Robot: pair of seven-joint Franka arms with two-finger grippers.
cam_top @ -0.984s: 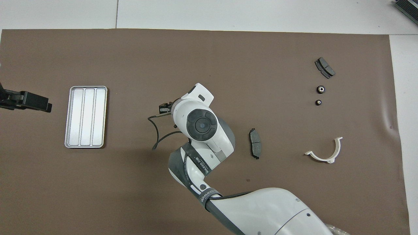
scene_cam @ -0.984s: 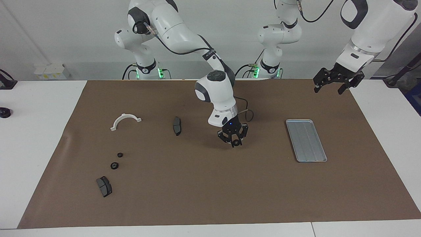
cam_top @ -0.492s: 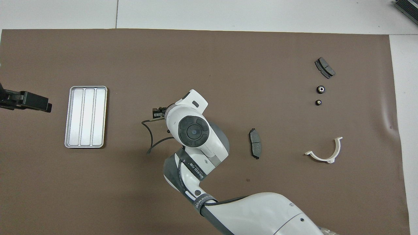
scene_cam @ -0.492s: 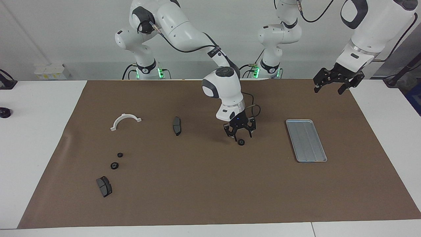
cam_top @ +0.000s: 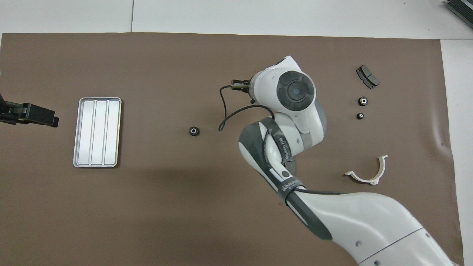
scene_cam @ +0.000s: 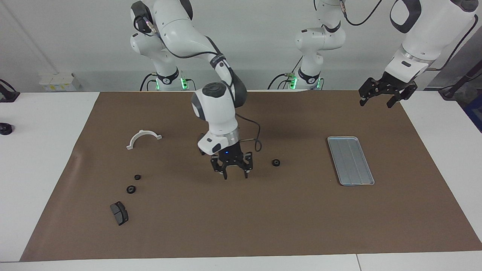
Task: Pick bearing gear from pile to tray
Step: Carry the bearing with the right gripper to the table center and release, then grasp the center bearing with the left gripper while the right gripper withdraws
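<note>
In the facing view, the right tool hangs over the bare brown mat near the middle of the tabletop, its fingers spread and holding nothing. A small black bearing gear lies alone on the mat, between this tool and the tray, well apart from both. The tray sits flat toward the left arm's end of the tabletop, with nothing in it. The left tool waits in the air above the middle of the mat's edge at that end, fingers parted and holding nothing. Toward the right arm's end lie two more little black gears, a dark brake pad farther from the robots than both, and a white curved bracket nearer to the robots.

In the overhead view, the right arm's wrist covers its own tool. The lone bearing gear rests on the mat, between the wrist and the tray. The left tool shows only as a dark tip beside the tray. The two gears, the brake pad and the bracket lie toward the right arm's end.
</note>
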